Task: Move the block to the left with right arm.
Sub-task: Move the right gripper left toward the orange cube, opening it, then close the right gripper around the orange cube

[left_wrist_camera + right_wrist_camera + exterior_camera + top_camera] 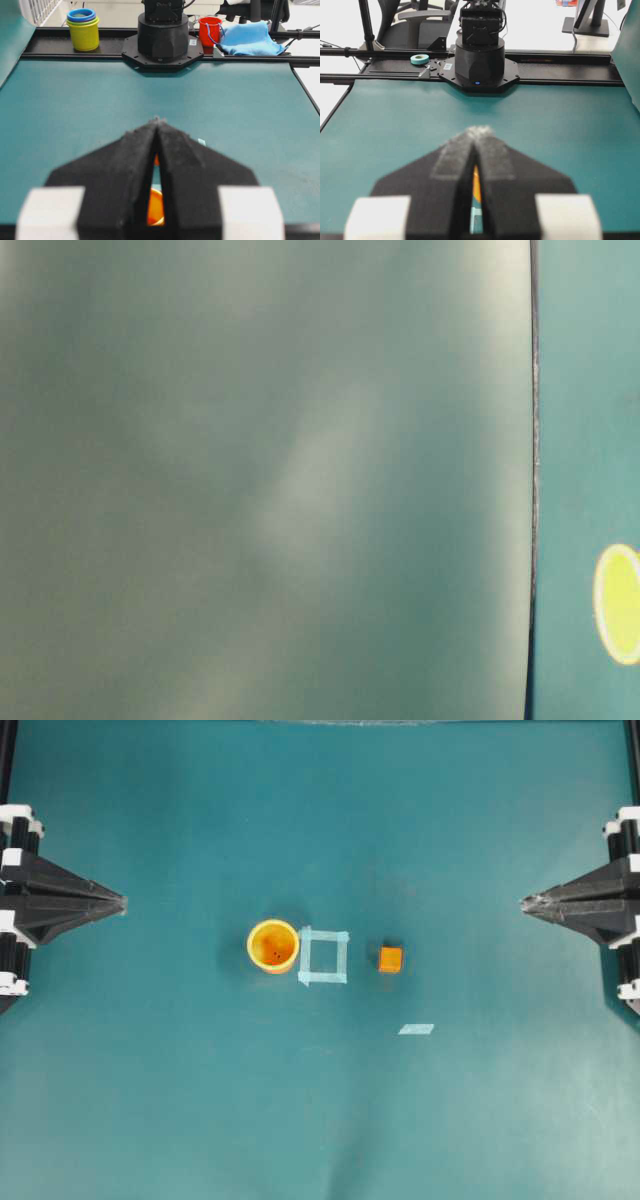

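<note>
Seen from overhead, the block (pixel 390 959) sits on the teal table (pixel 200 1100), just right of the tape square (pixel 323 956), with the orange cup (pixel 273 946) touching that square's left edge. Farther out, the 2 grippers rest well apart from it: the right gripper (pixel 526 903) and left gripper (pixel 120 903) both pinched closed, holding nothing.

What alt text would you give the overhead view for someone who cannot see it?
A small orange block sits on a teal table, just right of a pale tape square, with an orange cup left of the square. Both tools, left and right, are shut at the edges.
</note>
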Motion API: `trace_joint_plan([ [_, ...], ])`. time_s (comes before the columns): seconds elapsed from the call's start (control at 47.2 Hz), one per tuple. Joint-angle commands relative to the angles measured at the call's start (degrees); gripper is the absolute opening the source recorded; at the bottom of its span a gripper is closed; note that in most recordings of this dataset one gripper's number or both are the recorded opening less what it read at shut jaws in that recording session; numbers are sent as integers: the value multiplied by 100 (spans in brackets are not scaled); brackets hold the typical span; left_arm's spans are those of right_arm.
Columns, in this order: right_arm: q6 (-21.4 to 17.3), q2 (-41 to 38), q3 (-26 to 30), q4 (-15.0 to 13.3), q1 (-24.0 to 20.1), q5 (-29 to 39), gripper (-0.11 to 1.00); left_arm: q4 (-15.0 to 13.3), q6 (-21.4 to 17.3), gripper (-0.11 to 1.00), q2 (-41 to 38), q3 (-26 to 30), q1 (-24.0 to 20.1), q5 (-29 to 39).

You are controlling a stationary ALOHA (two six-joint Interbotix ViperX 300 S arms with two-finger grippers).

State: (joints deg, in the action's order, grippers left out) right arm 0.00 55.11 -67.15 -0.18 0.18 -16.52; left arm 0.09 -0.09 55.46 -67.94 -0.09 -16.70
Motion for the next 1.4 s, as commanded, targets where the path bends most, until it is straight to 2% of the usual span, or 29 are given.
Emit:
trace_joint_plan([
  [0.0, 18, -26, 70, 0, 35, 9, 0, 123, -44, 0, 308, -70, 44, 334],
  [0.169, -9, -123, 158, 9, 53, 563, 0, 123, -44, 0, 1239, -167, 35, 1116],
  [0.275, 0, -246, 237, 9, 53, 853, 0, 123, -44, 0, 1960, -167, 35, 1863],
  [0.423, 9, -519, 308, 0, 53, 879, 0, 123, 18, 0, 2751, -167, 35, 2813],
  [0.487, 0, -677, 325, 9, 53, 861, 1, 114, 18, 0, 2979, -167, 35, 3015],
  [0.572, 0, -958, 343, 0, 79, 809, 9, 123, 18, 0, 3146, -176, 35, 3076],
  [0.741, -35, -1679, 387, 26, 185, 589, 38, 123, 26, 0, 3129, -246, 35, 3111],
  [0.889, -123, -2593, 615, 70, 281, 334, 54, 123, 35, 0, 3059, -308, 35, 3076],
  [0.974, -123, -3129, 861, 70, 290, 308, 57, 114, 35, 0, 3059, -308, 35, 3076],
  [1.228, -123, -4711, 1477, 53, 308, 316, 58, 114, 44, 0, 3059, -308, 35, 3076],
  [1.376, -123, -5177, 1635, 53, 299, 325, 58, 123, 53, 0, 3067, -299, 35, 3067],
])
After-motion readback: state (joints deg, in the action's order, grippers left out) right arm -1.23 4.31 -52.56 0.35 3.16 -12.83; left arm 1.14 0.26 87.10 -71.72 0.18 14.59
